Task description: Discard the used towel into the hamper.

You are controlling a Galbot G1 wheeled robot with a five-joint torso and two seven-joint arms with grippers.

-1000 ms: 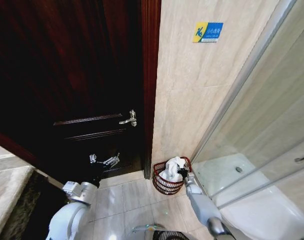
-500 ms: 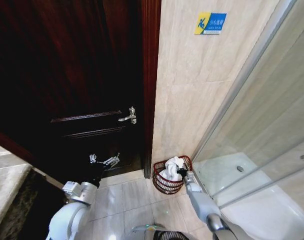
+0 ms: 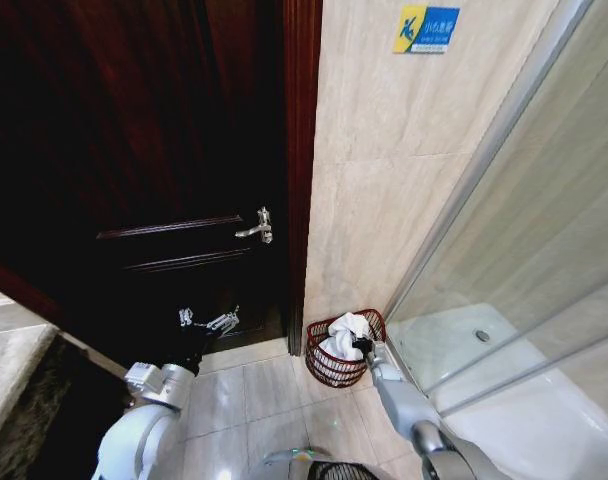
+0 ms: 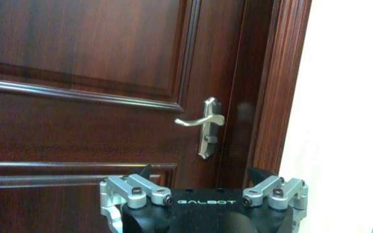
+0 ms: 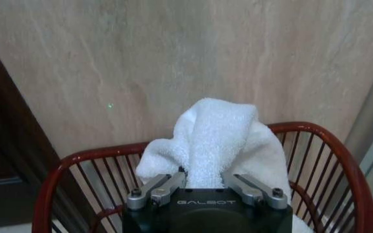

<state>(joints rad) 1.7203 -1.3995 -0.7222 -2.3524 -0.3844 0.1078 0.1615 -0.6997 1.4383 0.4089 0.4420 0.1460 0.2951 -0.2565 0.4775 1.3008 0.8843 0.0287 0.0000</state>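
- The right pincer point(image 5: 203, 180) sits closest in the right wrist view, its two fingers drawn in against a fold of the white towel point(image 5: 215, 141) and pinching it between them.
- In the head view the right pincer point(image 3: 363, 347) reaches down over the near rim of the hamper point(image 3: 324, 372), with the towel point(image 3: 344, 334) bunched inside and heaped above the rim.
- The towel stands up in a rounded peak, its long axis roughly upright, with one flap drooping toward the door side of the hamper.
- The hamper point(image 5: 54, 184) is a dark red wire basket, mouth open upward; its curved rim rings the towel on both sides, with gaps of bare bars to either side of the cloth.
- The hamper stands on the tiled floor point(image 3: 254, 395) in the corner, against the beige wall point(image 3: 384, 180), between the dark door frame point(image 3: 302, 150) and the glass shower screen point(image 3: 504, 250). Open floor lies on the robot's side of it.
- The left pincer point(image 3: 208, 322) hangs idle low in front of the wooden door point(image 3: 134, 130), fingers spread apart and empty; in its own wrist view the left pincer point(image 4: 203, 187) faces the door handle point(image 4: 203, 124), well apart from it.
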